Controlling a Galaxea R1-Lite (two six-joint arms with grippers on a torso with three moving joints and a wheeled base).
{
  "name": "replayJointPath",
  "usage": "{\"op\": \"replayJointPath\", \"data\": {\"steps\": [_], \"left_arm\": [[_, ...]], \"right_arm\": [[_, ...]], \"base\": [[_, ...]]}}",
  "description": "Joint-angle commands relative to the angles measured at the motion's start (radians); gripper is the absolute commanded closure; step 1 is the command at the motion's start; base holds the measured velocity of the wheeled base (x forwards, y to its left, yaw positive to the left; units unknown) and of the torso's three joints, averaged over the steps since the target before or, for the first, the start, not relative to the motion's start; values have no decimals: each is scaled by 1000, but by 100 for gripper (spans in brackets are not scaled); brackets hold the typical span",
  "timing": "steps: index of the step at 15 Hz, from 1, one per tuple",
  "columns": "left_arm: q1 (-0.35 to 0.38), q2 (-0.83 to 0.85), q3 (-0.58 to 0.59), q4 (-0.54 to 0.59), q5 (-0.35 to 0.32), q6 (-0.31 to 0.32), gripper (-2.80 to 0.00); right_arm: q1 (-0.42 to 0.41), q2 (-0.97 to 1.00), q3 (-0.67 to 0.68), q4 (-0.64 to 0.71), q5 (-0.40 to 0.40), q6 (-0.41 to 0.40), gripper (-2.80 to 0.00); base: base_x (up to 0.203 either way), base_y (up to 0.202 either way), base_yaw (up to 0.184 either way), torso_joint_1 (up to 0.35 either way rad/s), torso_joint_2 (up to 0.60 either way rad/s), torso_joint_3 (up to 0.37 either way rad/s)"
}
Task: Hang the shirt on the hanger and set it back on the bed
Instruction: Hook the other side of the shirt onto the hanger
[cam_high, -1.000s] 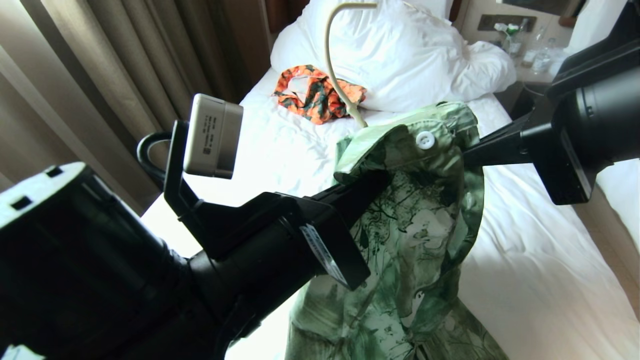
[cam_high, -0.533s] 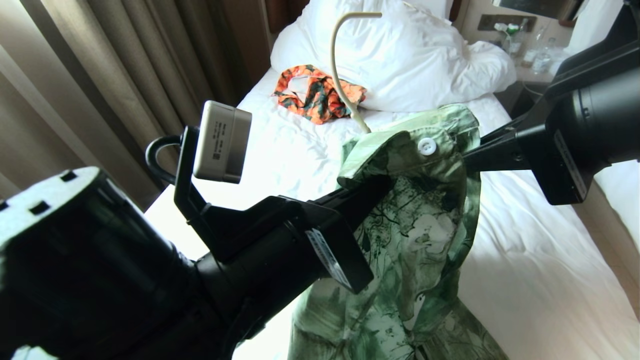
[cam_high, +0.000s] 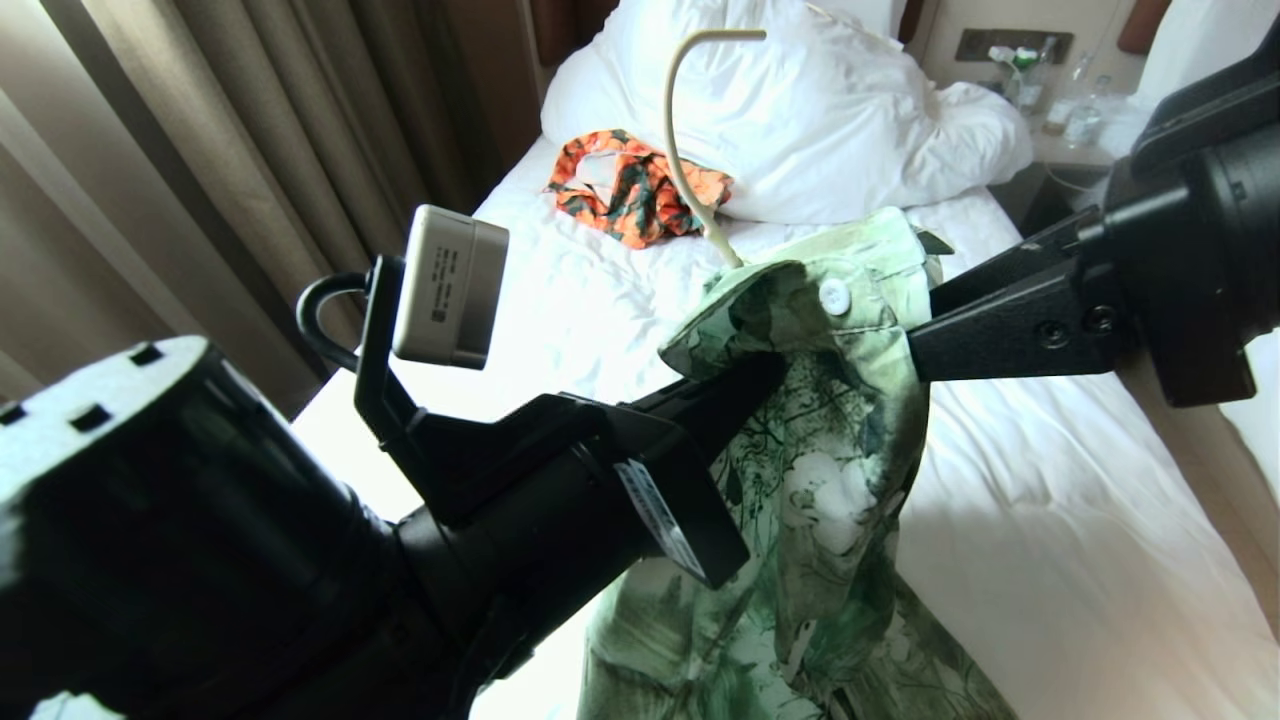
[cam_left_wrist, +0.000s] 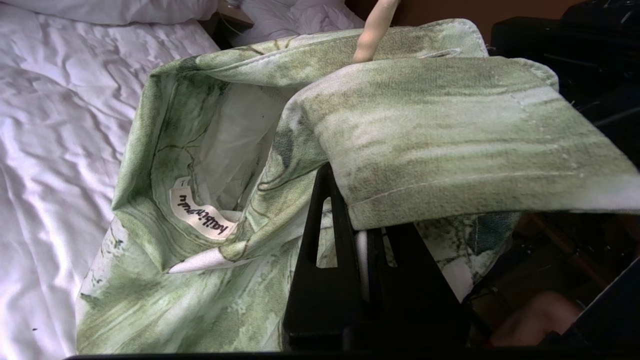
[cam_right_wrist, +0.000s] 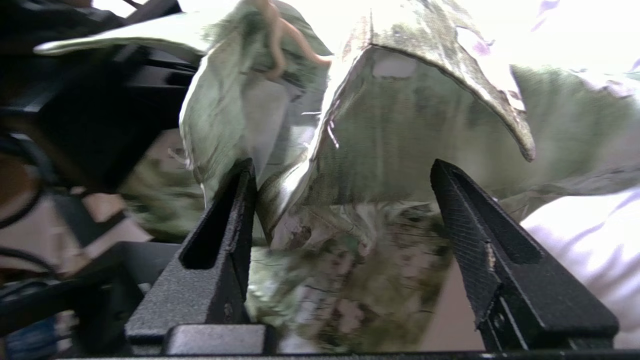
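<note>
The light-green leaf-print shirt (cam_high: 830, 470) hangs above the bed (cam_high: 1050, 520), draped over the cream hanger, whose hook (cam_high: 680, 130) rises out of the collar. My left gripper (cam_high: 745, 370) reaches under the folded collar (cam_left_wrist: 450, 135) and is shut on the shirt; a pale strip shows between its fingers (cam_left_wrist: 362, 235), and I cannot tell whether that is the hanger. My right gripper (cam_high: 915, 330) stands open at the collar's other side, by the white button. In the right wrist view its fingers (cam_right_wrist: 342, 167) straddle the cloth (cam_right_wrist: 400, 135) without pinching it.
An orange-and-green garment (cam_high: 635, 190) lies by the big white pillows (cam_high: 800, 110) at the head of the bed. Brown curtains (cam_high: 250, 150) hang along the left. A nightstand with bottles (cam_high: 1070, 110) and a second bed's edge (cam_high: 1250, 390) are at the right.
My right gripper has opened and let go of the collar, and its wrist has rolled. The collar and button have slipped a little to the left. The left gripper keeps its hold.
</note>
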Motion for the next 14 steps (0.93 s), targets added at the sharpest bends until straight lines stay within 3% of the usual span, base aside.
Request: {"op": "replayJointPath", "data": {"steps": [1, 3, 4, 8, 14], "left_arm": [[1, 1, 0, -7, 2, -2, 0], [0, 1, 0, -6, 2, -2, 0], [0, -2, 0, -7, 2, -2, 0], [0, -2, 0, -7, 4, -2, 0], [0, -11, 0, -8, 6, -2, 0]], "right_arm": [[-92, -34, 2, -3, 261, 82, -280], [-181, -55, 16, -37, 466, 161, -280], [-198, -70, 49, -105, 524, 197, -280], [-197, -98, 105, -460, 567, 328, -280], [-165, -56, -12, -581, 564, 373, -280]], "base": [[0, 0, 0, 0, 0, 0], [0, 0, 0, 0, 0, 0], [0, 0, 0, 0, 0, 0], [0, 0, 0, 0, 0, 0], [0, 0, 0, 0, 0, 0]]}}
